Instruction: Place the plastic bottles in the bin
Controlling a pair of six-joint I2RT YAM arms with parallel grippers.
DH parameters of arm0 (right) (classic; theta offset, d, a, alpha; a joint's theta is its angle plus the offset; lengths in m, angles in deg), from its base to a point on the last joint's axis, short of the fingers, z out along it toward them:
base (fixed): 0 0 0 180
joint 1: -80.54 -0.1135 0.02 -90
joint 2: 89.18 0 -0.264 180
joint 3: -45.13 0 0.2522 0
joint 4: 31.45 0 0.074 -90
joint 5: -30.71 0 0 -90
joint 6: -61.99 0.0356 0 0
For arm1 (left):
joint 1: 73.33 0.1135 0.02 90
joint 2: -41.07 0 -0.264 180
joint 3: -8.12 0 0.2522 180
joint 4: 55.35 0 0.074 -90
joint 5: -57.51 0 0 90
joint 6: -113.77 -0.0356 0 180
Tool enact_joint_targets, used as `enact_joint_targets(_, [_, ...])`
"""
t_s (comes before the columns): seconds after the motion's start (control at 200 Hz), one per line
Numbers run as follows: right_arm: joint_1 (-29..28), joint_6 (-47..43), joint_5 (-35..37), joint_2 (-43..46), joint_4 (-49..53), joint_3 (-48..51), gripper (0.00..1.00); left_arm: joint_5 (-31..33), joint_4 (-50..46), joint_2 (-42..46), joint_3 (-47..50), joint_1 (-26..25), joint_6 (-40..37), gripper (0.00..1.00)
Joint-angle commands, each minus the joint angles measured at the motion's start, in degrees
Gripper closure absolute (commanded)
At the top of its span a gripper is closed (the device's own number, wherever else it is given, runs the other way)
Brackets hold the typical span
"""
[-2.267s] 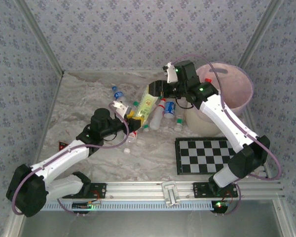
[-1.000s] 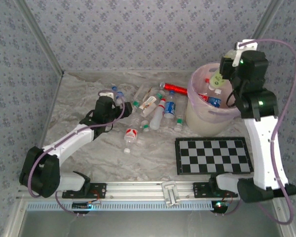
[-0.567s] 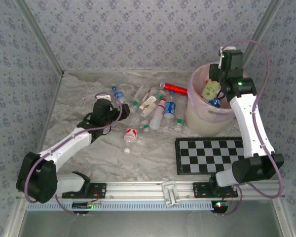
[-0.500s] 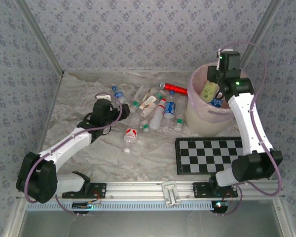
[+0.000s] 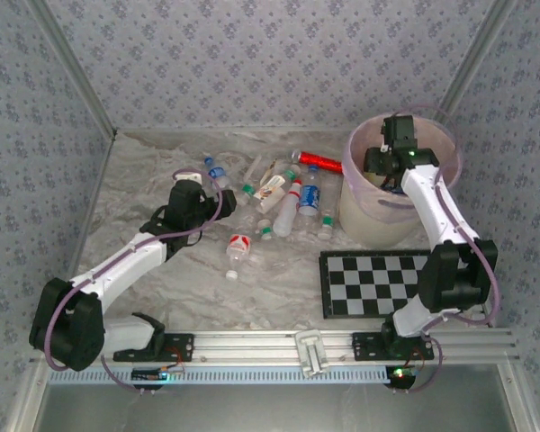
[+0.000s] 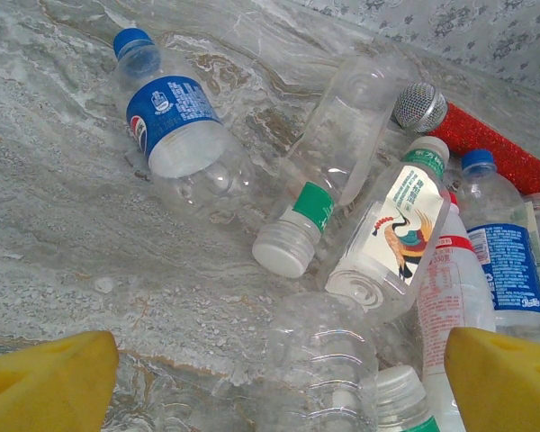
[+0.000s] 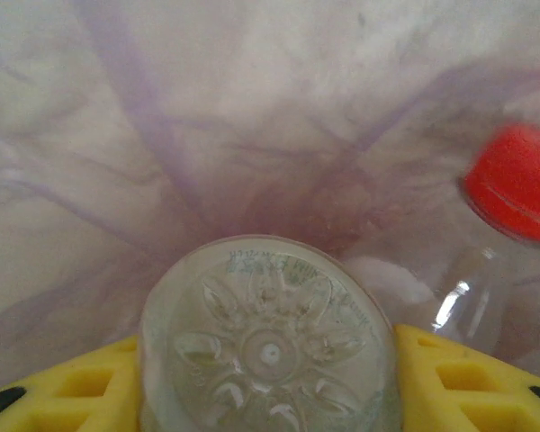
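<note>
Left arm [image 5: 130, 261]: white-and-black, shoulder low at near left, forearm stretched toward the table's far middle.
Left gripper [image 6: 274, 382]: jaws spread wide, yellow fingertips [image 6: 45, 382] far apart.
Right arm [image 5: 441, 211]: white-and-black, elbow bent at near right, forearm reaching far, wrist tipped down.
Right gripper [image 7: 268, 387]: yellow fingers [image 7: 81, 391] clamp both sides of a clear plastic bottle [image 7: 268, 333].

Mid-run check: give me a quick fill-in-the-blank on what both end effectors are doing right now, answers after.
Down in the bin, the right end effector is shut on a clear bottle whose ____ faces the wrist camera.
Next to it in the bin sits another bottle with a ____ cap.
The left end effector hangs ____ above the loose bottles.
Missing words: base; red; open.
</note>
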Motion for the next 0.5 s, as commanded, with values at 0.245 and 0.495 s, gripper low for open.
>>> enact_joint_targets(0.245, [1.62, 1.38, 0.68, 1.57, 2.97, -1.06, 0.49, -2.24, -1.07, -2.06, -0.71, 1.40, 0.34, 0.05])
enact_joint_targets(0.495, [3.28, -1.22, -0.89, 10.25, 10.16, -6.36, 0.00, -2.79, -0.73, -6.56, -5.09, 2.65, 2.34, 0.01])
